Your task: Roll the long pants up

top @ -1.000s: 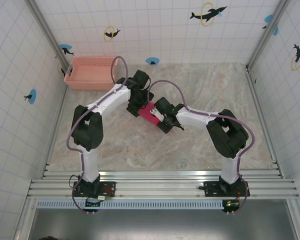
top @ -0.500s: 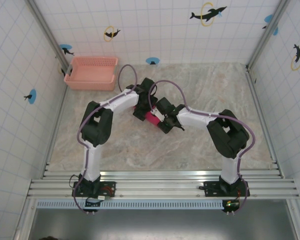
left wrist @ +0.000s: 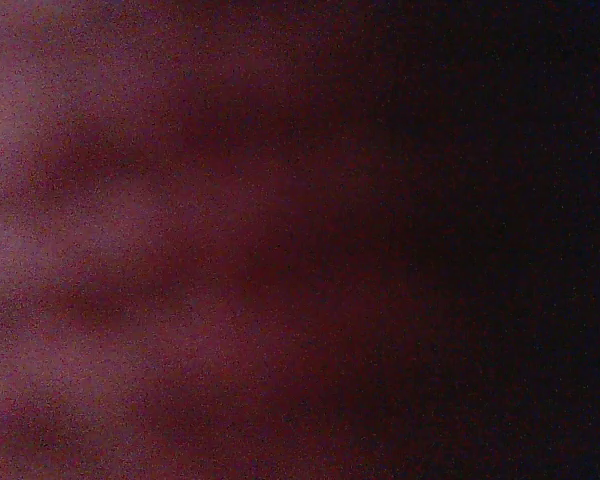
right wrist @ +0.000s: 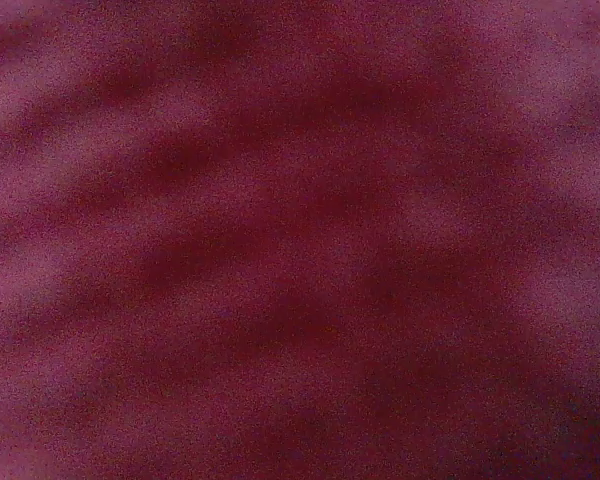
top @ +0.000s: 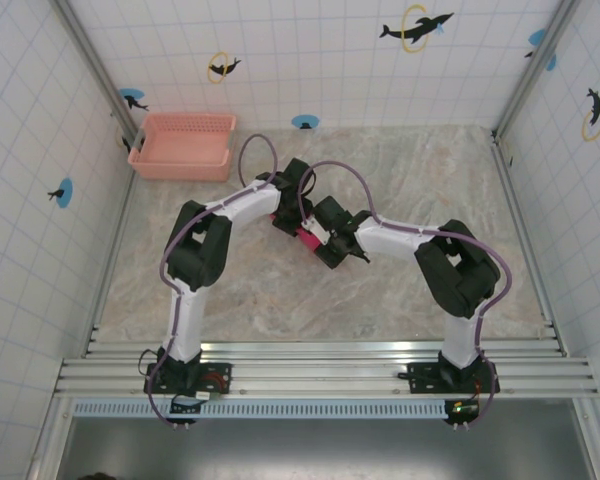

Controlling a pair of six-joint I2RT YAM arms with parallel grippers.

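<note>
Top external: left hand (top: 293, 220), right hand (top: 320, 238) flank pants (top: 306, 239).

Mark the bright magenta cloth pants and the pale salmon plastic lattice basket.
bright magenta cloth pants (top: 304, 238): top external view, exposed pink edge of the bundle.
pale salmon plastic lattice basket (top: 180, 167): top external view, its near side wall.

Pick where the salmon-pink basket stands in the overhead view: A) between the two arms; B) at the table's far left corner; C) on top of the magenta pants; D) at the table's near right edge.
B: the basket stands at the far left corner of the table, well apart from the pants bunched at mid-table.
</note>
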